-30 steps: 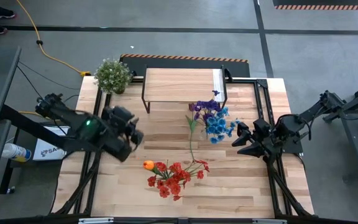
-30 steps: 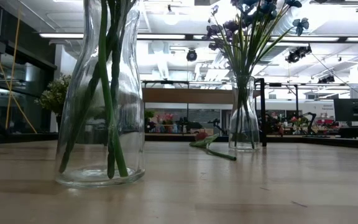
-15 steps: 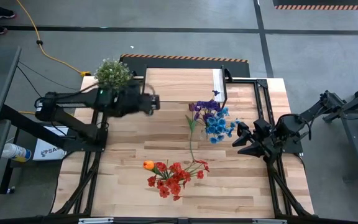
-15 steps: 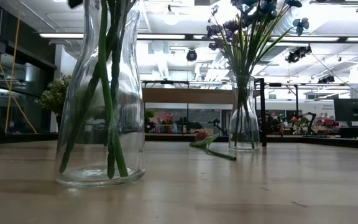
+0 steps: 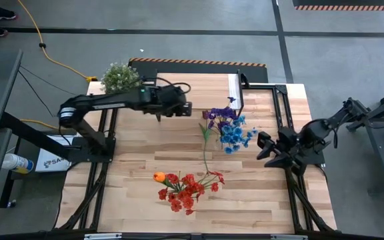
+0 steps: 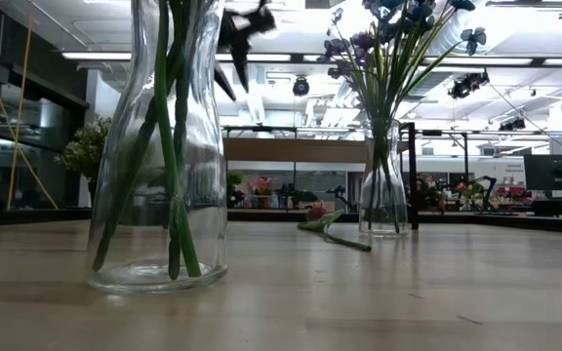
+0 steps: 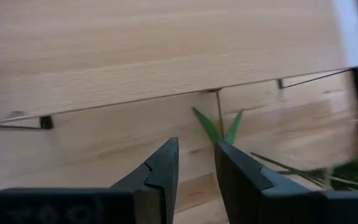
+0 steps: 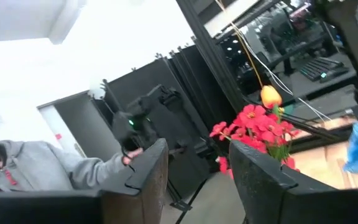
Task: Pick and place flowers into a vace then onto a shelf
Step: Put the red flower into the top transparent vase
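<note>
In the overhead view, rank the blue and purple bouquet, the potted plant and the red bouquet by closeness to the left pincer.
From the left pincer, above the shelf:
1. Blue and purple bouquet, just right of it.
2. Potted plant, at the far left corner.
3. Red bouquet, near the front edge.

We see red flowers (image 5: pixel 185 190) with one orange bloom (image 5: pixel 159 177) near us, blue flowers (image 5: pixel 235 135) and purple flowers (image 5: pixel 214 114) farther back, all green-stemmed. The shelf (image 5: pixel 195 90) is light wood with a white strip (image 5: pixel 234 85) at right and black legs.
</note>
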